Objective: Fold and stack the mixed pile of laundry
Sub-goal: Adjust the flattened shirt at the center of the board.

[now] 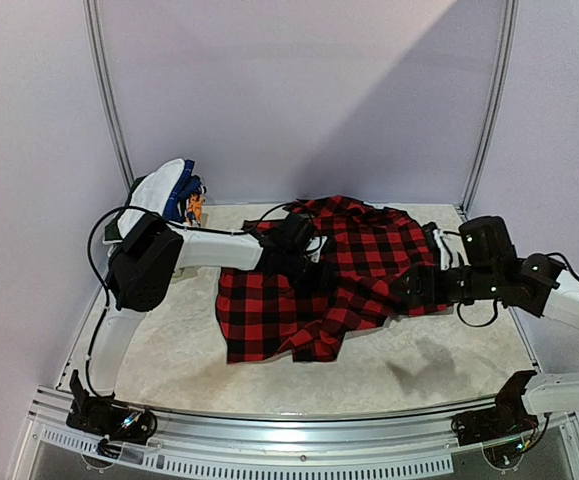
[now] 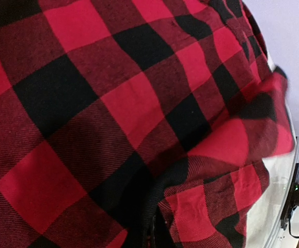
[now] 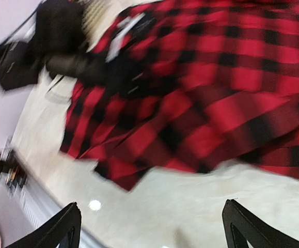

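The red-and-black plaid shirt (image 1: 339,275) lies spread and rumpled across the middle of the table. My left gripper (image 1: 304,255) is at its middle. In the left wrist view the plaid shirt (image 2: 118,103) fills the frame, and its folds run down into the shut jaws at the bottom edge. My right gripper (image 1: 414,288) hovers at the shirt's right edge. It (image 3: 152,227) stands open over bare table, just short of the plaid hem (image 3: 201,113). More laundry, a white garment (image 1: 157,190) with blue cloth (image 1: 181,195), sits heaped at the back left corner.
The left arm (image 3: 72,57) shows blurred at the top left of the right wrist view. Metal frame posts (image 1: 109,100) rise at the back corners. A metal rail (image 1: 289,425) runs along the table's front edge. Pale tabletop (image 1: 419,360) shows in front of the shirt.
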